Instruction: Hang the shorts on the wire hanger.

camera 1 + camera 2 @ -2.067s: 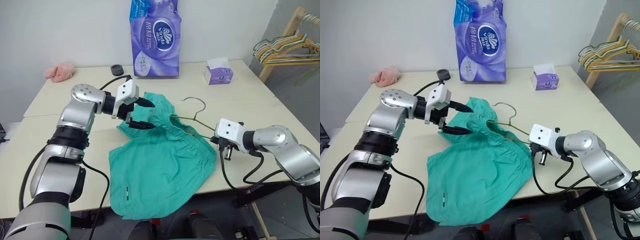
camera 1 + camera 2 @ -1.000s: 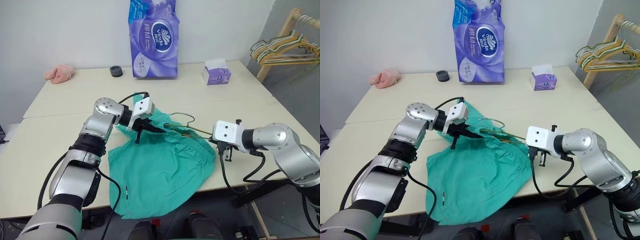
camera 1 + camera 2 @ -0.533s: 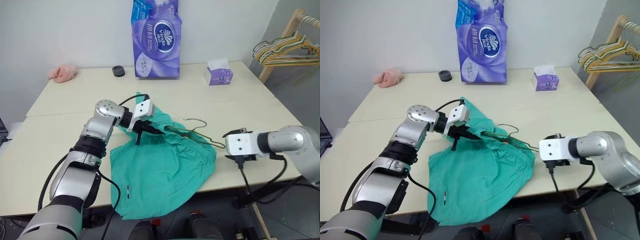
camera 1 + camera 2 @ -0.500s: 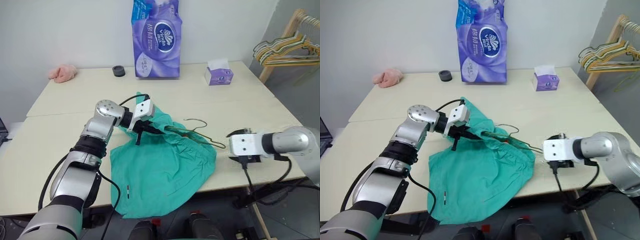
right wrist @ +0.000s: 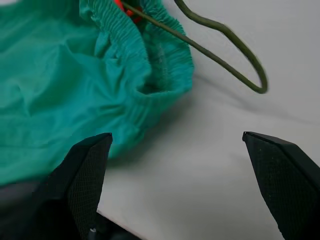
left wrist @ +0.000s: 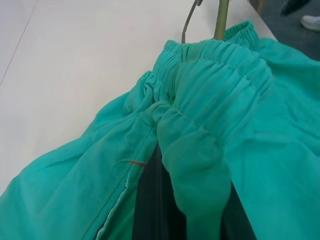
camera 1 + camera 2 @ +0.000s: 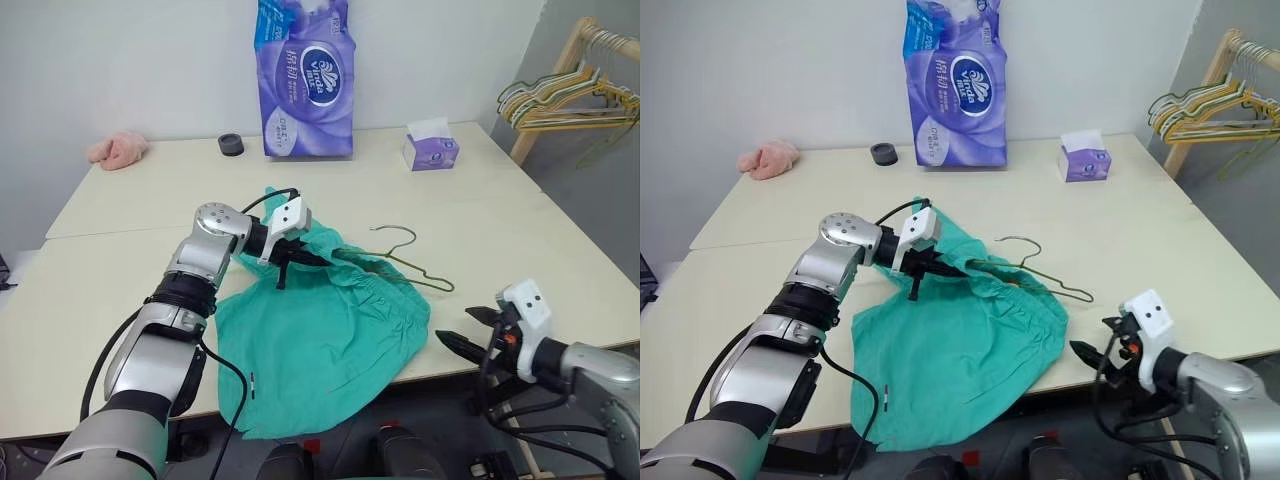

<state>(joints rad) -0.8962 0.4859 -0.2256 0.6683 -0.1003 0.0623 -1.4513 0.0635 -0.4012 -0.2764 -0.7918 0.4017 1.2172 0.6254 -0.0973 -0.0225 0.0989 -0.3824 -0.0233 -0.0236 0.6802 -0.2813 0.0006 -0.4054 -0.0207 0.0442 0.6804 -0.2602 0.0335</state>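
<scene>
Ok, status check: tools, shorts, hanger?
Left tool shut on the shorts at the waistband. Right tool open, empty, off the table edge. Wire hanger partly inside the waistband, hook exposed. Nothing blocking.

The right pincer [image 7: 462, 327] has let go of the wire hanger [image 7: 410, 262] and drawn back.

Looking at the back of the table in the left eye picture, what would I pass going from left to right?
Pink cloth → small black round thing → purple pack of tissue rolls → purple tissue box → wooden rack of hangers, beyond the table.
</scene>
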